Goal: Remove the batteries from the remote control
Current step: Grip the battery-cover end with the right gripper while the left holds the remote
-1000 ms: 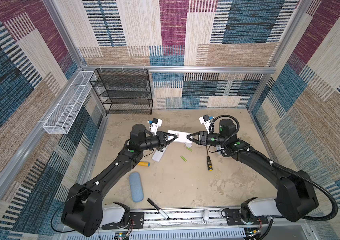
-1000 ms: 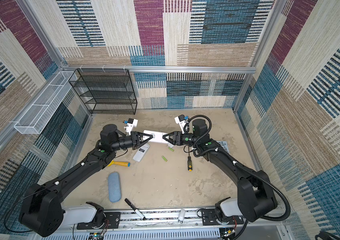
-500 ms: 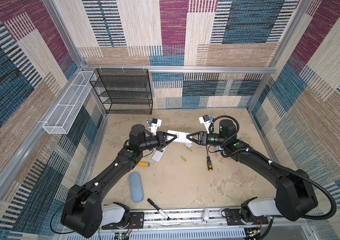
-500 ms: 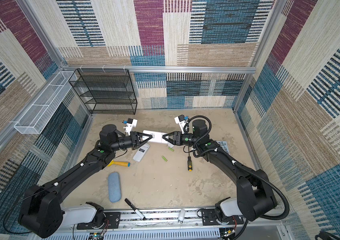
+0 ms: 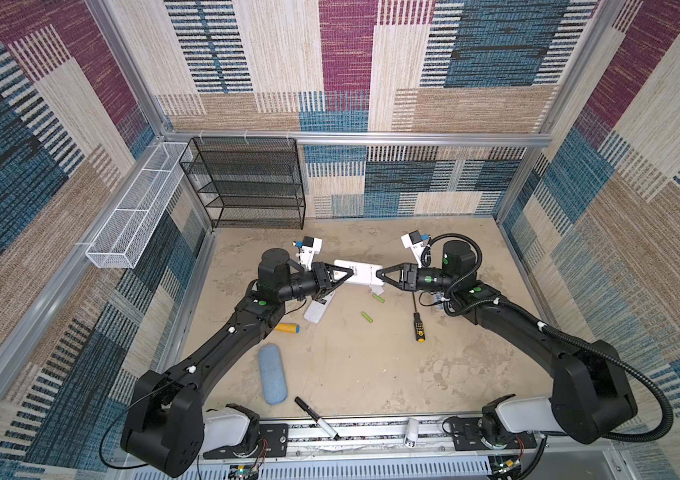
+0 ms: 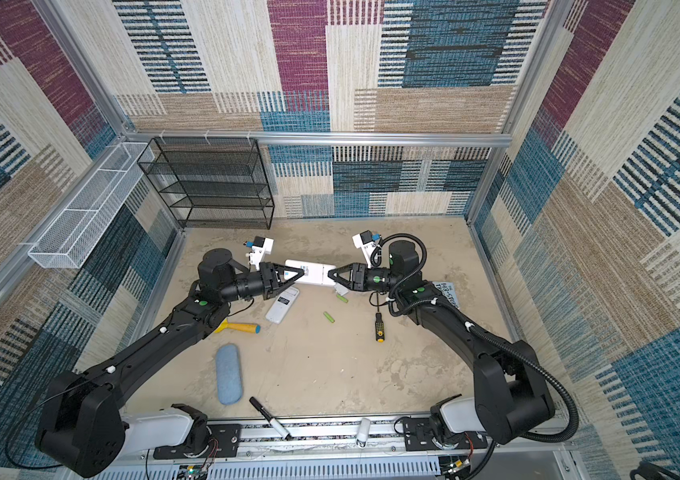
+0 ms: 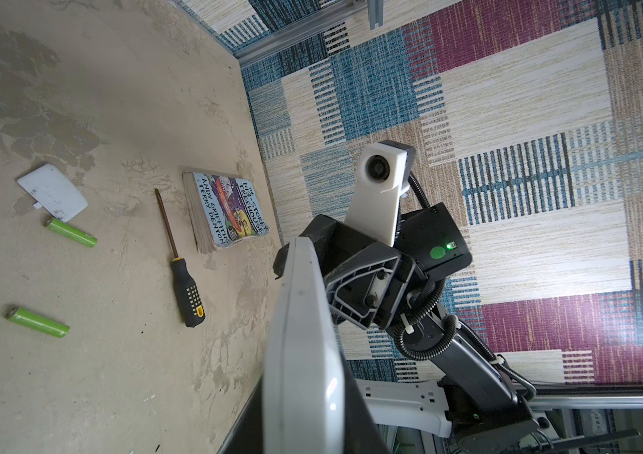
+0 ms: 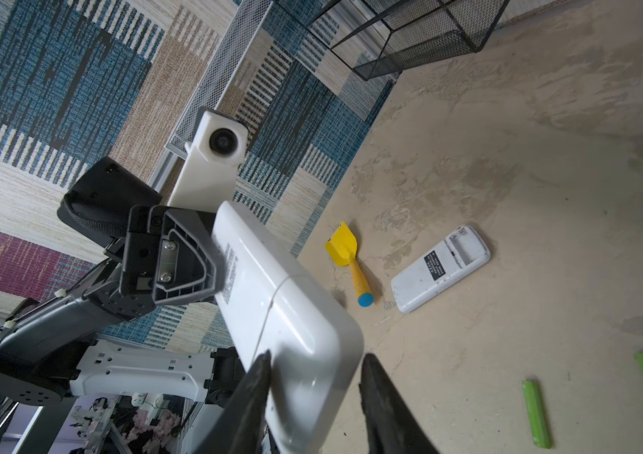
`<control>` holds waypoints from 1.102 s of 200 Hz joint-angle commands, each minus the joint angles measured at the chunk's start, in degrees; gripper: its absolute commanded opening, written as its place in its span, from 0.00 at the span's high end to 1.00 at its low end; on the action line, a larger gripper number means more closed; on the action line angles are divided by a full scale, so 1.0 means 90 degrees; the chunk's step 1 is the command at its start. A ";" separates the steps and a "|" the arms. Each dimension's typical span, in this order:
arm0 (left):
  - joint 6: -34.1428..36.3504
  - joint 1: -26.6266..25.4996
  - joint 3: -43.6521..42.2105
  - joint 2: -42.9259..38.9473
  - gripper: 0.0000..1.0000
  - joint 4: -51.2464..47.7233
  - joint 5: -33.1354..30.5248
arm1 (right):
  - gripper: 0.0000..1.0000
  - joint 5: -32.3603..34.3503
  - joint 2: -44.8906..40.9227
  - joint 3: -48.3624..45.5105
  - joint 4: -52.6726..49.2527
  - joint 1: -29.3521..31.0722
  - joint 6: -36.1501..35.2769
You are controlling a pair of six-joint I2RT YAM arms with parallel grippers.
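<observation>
— Can you read any words?
— Yes, on the book. Its cover says "STOREY TREEHOUSE" and "ANDY GRIFFITHS & TERRY DENTON".
— Is there a number before "STOREY"?
— Yes, but I can't make it out.
— And the remotes?
— The white remote on the floor has a black label, too tiny to read. The print on the raised white remote is blurry.

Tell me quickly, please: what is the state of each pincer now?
Left pincer: closed, holding the white remote.
Right pincer: around the remote's other end; whether it grips cannot be told.
</observation>
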 commanded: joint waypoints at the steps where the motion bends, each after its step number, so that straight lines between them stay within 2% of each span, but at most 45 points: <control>1: -0.0079 -0.0001 0.0007 -0.0043 0.96 0.0623 0.0170 | 0.52 -0.0139 0.0038 0.0084 0.0155 0.0006 0.0084; 20: -0.0089 -0.0001 0.0011 -0.0007 0.96 0.0637 0.0165 | 0.46 -0.0242 0.0037 0.0170 0.0185 0.0016 0.0060; 59: -0.0108 -0.0001 0.0006 0.0018 0.96 0.0657 0.0144 | 0.44 -0.0431 0.0222 0.0377 0.0193 0.0156 -0.0023; 124: -0.0118 0.0015 0.0035 -0.0069 0.97 0.0572 0.0093 | 0.59 -0.0178 0.0266 0.0293 0.0107 0.0146 -0.0048; 169: -0.0167 0.0063 0.0069 -0.0148 0.97 0.0592 0.0129 | 0.62 -0.0156 0.0158 0.0157 0.0118 -0.0023 -0.0004; 220: -0.0389 0.0073 0.0029 -0.0109 0.97 0.0875 0.0199 | 0.59 -0.0233 0.0143 0.0105 0.0236 -0.0062 0.0049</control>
